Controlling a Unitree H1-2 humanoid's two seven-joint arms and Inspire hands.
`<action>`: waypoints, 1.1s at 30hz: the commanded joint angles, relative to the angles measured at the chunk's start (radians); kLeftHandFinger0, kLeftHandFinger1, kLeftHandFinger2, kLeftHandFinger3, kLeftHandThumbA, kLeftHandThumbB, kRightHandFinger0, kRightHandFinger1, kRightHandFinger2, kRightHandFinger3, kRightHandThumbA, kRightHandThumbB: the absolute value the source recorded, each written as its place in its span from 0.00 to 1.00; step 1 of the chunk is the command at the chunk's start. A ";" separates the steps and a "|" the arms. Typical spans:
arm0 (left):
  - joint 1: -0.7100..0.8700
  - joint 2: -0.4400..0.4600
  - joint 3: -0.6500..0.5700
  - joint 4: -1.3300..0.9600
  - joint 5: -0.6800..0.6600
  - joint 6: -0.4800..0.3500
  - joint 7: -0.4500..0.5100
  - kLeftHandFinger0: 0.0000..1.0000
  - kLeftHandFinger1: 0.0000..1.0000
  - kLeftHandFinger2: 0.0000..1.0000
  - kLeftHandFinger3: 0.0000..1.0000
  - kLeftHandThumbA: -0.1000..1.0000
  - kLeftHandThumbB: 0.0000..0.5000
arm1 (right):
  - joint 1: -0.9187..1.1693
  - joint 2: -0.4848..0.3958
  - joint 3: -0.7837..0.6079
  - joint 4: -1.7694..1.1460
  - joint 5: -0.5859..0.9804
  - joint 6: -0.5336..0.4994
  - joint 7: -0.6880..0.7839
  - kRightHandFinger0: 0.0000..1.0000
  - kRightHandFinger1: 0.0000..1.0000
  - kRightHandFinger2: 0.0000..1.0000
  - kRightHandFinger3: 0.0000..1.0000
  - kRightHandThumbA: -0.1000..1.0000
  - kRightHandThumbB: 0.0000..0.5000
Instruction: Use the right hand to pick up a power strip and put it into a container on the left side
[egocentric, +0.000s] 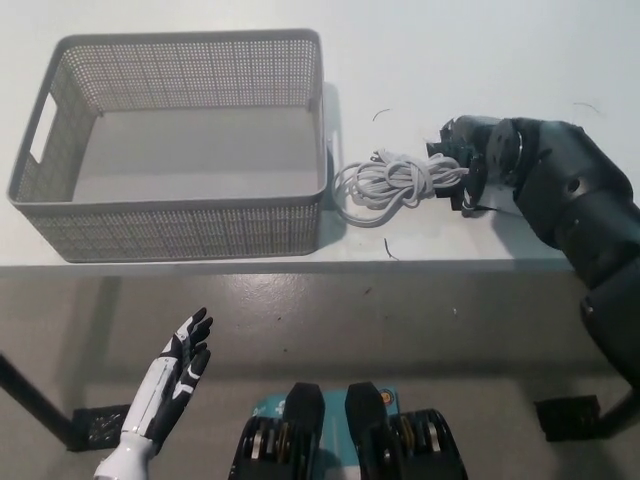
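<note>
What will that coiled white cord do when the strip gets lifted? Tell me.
The coiled cord looks soft and loosely looped, so it will probably sag and trail. It lies against the basket wall and may snag there. The right hand covers the strip, so its grip is unclear.

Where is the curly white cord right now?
In the head view, the coiled white cord lies on the white table, between the gray basket on its left and the black right hand on its right.
</note>
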 joint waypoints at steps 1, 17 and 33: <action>-0.026 0.025 0.007 -0.028 0.002 -0.043 -0.011 1.00 1.00 1.00 1.00 0.92 0.33 | 0.057 0.053 -0.111 -0.001 0.074 -0.155 -0.468 0.67 0.77 0.89 1.00 0.78 0.59; -0.038 0.032 0.004 -0.017 0.000 -0.054 -0.014 1.00 1.00 1.00 1.00 0.97 0.31 | 0.083 0.014 -0.179 -0.007 0.076 -0.294 -0.740 0.00 0.19 0.57 0.60 0.00 0.16; -0.040 0.036 0.001 -0.015 -0.012 -0.054 -0.027 1.00 1.00 1.00 1.00 1.00 0.34 | 0.029 0.000 -0.289 -0.016 0.139 -0.402 -0.845 0.00 0.05 0.48 0.55 0.00 0.22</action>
